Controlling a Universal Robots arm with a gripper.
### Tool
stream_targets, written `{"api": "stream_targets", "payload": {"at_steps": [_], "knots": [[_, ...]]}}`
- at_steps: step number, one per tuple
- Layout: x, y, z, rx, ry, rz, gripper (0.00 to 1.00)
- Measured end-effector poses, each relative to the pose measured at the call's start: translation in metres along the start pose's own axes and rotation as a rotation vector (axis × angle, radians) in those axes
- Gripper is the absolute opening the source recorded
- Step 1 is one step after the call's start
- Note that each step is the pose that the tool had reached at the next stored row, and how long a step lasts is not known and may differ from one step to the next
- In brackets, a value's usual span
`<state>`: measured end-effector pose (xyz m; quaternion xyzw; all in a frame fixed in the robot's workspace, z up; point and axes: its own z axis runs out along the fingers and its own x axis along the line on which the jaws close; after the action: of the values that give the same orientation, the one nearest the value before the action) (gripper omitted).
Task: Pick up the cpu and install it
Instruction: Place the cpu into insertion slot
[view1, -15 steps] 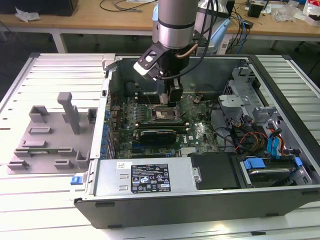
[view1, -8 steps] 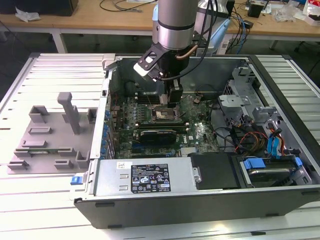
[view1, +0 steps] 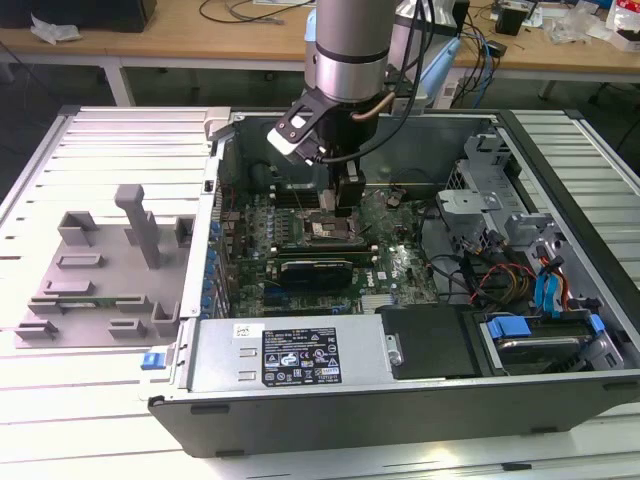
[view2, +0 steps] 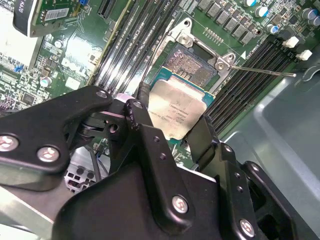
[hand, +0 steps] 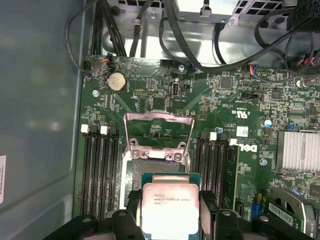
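- The end effector, at the tip of the Universal Robots arm, pinches the cpu by two opposite edges. Its black fingers are pressed against the chip's sides, and the silver top faces up in both wrist views.
- The cpu hangs just over the socket, covering the side of it nearest the end effector. The far part of the gold contact field is uncovered. Whether the chip's underside touches the socket cannot be told.
- The step in hand appears to be the install itself: the pick-up is done and the chip is at the socket but not seated in it.
- The metal load frame stands swung up at the socket's far side, leaving the opening free.
- Judged from this offset, seating calls for squaring the chip's green rim with the socket walls and lowering it flat. A tilted or shifted drop could bend the fine contacts.
- Memory slots flank the socket on two sides, and the green motherboard spreads around it.
- In the exterior view the socket sits mid-board inside the open computer case. The case lies on a white slatted tabletop, and a grey fixture tray stands well apart from the socket, towards the exterior view's left.
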<state>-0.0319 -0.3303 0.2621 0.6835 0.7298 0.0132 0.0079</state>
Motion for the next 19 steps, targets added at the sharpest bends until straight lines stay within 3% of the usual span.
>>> {"api": "stream_targets", "payload": {"at_steps": [5,12,19], "knots": [[0.0,-0.0004,0.0043,-0.001,0.0003,0.0,0.55],[0.0005,-0.0034,0.0232,-0.0043,0.0006,0.0,0.55],[0.0066,-0.0048,0.0392,-0.0042,0.0006,0.007,0.55]]}}
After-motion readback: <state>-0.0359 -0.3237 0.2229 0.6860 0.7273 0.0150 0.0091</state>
